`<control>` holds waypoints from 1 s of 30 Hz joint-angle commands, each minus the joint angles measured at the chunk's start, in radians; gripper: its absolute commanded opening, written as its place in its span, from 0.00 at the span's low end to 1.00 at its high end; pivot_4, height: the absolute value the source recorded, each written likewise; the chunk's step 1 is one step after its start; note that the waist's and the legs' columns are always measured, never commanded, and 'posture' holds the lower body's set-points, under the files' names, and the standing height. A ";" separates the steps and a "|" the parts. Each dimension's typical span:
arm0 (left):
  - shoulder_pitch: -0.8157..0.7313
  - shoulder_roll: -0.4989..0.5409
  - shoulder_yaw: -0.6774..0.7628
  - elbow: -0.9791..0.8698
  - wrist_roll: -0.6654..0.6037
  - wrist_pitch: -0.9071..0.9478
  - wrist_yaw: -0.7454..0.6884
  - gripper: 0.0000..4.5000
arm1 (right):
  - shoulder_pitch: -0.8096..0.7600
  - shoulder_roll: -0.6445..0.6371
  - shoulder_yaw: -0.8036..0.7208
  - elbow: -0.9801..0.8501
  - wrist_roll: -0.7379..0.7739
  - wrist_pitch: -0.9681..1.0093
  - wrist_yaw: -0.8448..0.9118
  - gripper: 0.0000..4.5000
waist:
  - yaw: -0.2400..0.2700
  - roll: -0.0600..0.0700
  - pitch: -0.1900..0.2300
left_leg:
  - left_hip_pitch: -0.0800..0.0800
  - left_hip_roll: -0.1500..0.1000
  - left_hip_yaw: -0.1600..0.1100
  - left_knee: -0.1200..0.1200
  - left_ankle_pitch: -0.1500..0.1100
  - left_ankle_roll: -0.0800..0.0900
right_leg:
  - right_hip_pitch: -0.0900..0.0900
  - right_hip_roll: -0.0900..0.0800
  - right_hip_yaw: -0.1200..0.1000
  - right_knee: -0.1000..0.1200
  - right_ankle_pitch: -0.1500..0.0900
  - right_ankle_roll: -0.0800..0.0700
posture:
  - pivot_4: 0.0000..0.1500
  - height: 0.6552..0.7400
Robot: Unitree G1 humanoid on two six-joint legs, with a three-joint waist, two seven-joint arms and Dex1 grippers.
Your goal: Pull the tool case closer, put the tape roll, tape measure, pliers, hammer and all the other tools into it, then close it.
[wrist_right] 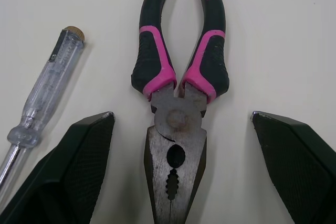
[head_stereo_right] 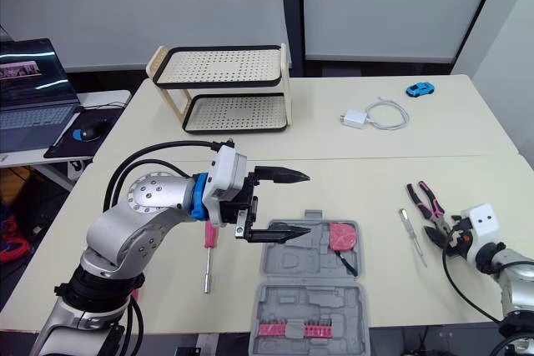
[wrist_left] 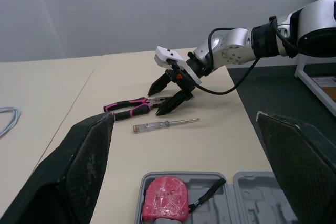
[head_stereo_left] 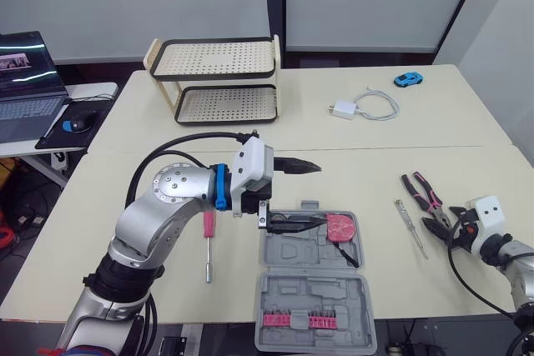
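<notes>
We are looking at the open grey tool case lying at the near edge of the table, straight in front of us. A pink tape measure is sitting in the far right pocket of its tray, and a row of pink bits is lining the near half. Our left gripper is hovering over the case's far left part, its fingers standing wide apart and holding nothing. One finger is pointing toward the tape measure.

Our right gripper is hanging just above the pink-and-black pliers on the right side of the table. Its fingers are spread wide on either side of the pliers' head and gripping nothing. A clear-handled screwdriver is lying just beside the pliers. A pink-handled driver is resting on the table left of the case.
</notes>
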 commanded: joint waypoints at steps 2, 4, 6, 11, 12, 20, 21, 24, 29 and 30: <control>0.003 0.000 0.002 -0.007 0.009 -0.028 -0.010 1.00 | -0.003 0.000 -0.012 -0.005 0.010 -0.018 -0.005 0.99 | 0.000 0.000 0.000 | 0.000 0.000 0.000 0.000 0.000 0.000 | 0.000 0.000 0.000 0.000 0.000 0.000 | 1.00 1.00; 0.003 -0.001 -0.002 -0.002 0.014 -0.034 -0.013 1.00 | -0.007 0.001 -0.011 0.007 0.008 -0.024 -0.005 0.99 | 0.000 0.000 0.000 | 0.000 0.000 0.000 0.000 0.000 0.000 | 0.000 0.000 0.000 0.000 0.000 0.000 | 1.00 1.00; -0.001 -0.005 -0.005 0.003 0.018 -0.038 -0.015 1.00 | -0.014 0.008 -0.009 0.020 0.007 -0.027 -0.012 0.99 | 0.000 0.000 0.000 | 0.000 0.000 0.000 0.000 0.000 0.000 | 0.000 0.000 0.000 0.000 0.000 0.000 | 1.00 1.00; -0.013 -0.012 -0.009 0.001 0.018 -0.033 -0.013 1.00 | -0.042 0.028 -0.005 0.068 -0.006 -0.048 -0.044 0.69 | -0.002 0.000 0.000 | 0.000 0.000 0.000 0.000 0.000 0.000 | 0.000 0.000 0.000 0.000 0.000 0.000 | 1.00 1.00; -0.014 -0.012 -0.009 -0.001 0.016 -0.030 -0.013 1.00 | -0.050 0.030 -0.006 0.082 -0.008 -0.055 -0.050 0.61 | -0.002 0.000 0.000 | 0.000 0.000 0.000 0.000 0.000 0.000 | 0.000 0.000 0.000 0.000 0.000 0.000 | 1.00 1.00; -0.014 -0.012 -0.006 -0.006 0.017 -0.023 -0.007 1.00 | -0.050 0.037 -0.004 0.106 -0.007 -0.087 -0.061 0.26 | -0.001 0.000 0.000 | 0.000 0.000 0.000 0.000 0.000 0.000 | 0.001 0.000 0.000 0.000 0.000 0.000 | 1.00 1.00; -0.013 -0.012 -0.006 -0.006 0.017 -0.022 -0.006 1.00 | -0.044 0.037 -0.006 0.099 -0.004 -0.087 -0.062 0.26 | -0.001 0.000 0.000 | 0.000 0.000 0.000 0.000 0.000 0.000 | 0.001 0.000 0.000 0.000 0.000 0.000 | 1.00 1.00; -0.012 -0.010 0.001 -0.008 0.009 -0.015 -0.003 1.00 | -0.010 0.033 -0.020 0.040 0.012 -0.077 -0.063 0.26 | -0.001 0.000 0.000 | 0.000 0.000 0.000 0.000 0.000 0.000 | 0.001 0.000 0.000 0.000 0.000 0.000 | 1.00 1.00; 0.005 -0.010 0.054 -0.004 -0.024 -0.027 0.002 1.00 | 0.087 0.002 -0.061 -0.249 0.076 0.043 -0.060 0.26 | 0.001 0.000 0.000 | -0.001 0.000 0.000 0.000 0.000 0.000 | -0.001 0.000 0.000 0.000 0.000 0.000 | 1.00 1.00; 0.012 -0.010 0.067 -0.002 -0.027 -0.042 -0.001 1.00 | 0.106 -0.007 -0.067 -0.315 0.090 0.078 -0.058 0.26 | 0.001 0.000 0.000 | -0.001 0.000 0.000 0.000 0.000 0.000 | -0.001 0.000 0.001 0.000 0.000 0.000 | 1.00 1.00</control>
